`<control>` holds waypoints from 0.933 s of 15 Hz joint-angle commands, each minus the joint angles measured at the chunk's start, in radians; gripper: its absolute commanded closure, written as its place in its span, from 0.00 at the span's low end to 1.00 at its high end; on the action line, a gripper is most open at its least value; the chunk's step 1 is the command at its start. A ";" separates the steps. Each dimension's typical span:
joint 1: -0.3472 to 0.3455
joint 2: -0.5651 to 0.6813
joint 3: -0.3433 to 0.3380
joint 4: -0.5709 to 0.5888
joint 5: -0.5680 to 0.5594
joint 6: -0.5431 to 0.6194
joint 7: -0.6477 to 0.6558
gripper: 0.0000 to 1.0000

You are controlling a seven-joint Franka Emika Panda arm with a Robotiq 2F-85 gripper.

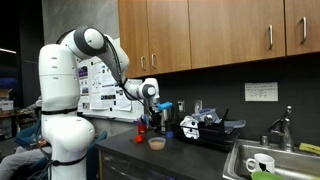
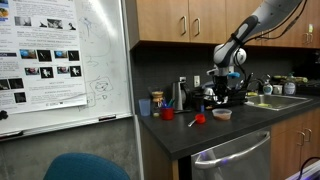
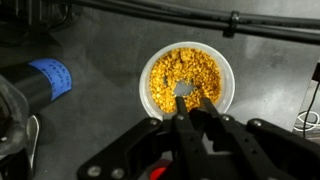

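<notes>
**Inspector:** Item 1, the white bowl (image 3: 144, 82). Location?

**Assistant:** It stands upright on the dark bench (image 3: 100, 40), directly beneath the tool (image 3: 192, 100) in the wrist view. It is filled with yellow grains (image 3: 175, 65). In both exterior views the bowl (image 1: 157, 143) (image 2: 222, 114) sits near the front edge of the bench (image 1: 185, 155) (image 2: 235, 132), with the tool (image 1: 150, 106) (image 2: 227, 86) hanging above it, clear of the rim.

**Inspector:** Condition of the tool?

**Assistant:** The fingers are drawn together. Past the fingertips, the bowl's grey floor shows through a gap in the grains.

**Inspector:** Surroundings?

**Assistant:** 1 black cylinder with a blue label stands on the bench well to one side of the bowl. The robot's own dark cable (image 3: 200, 25) runs across the wrist view, above the bench. In an exterior view, 1 red cup (image 2: 167, 114) stands apart from the bowl, toward the whiteboard (image 2: 100, 70). In an exterior view, a sink (image 1: 240, 150) with a faucet (image 1: 285, 125) is set into the far end of the bench, and wooden cabinets (image 1: 220, 30) hang above.
</notes>
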 commanded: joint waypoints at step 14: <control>0.068 0.006 0.067 0.015 0.008 -0.010 0.035 0.95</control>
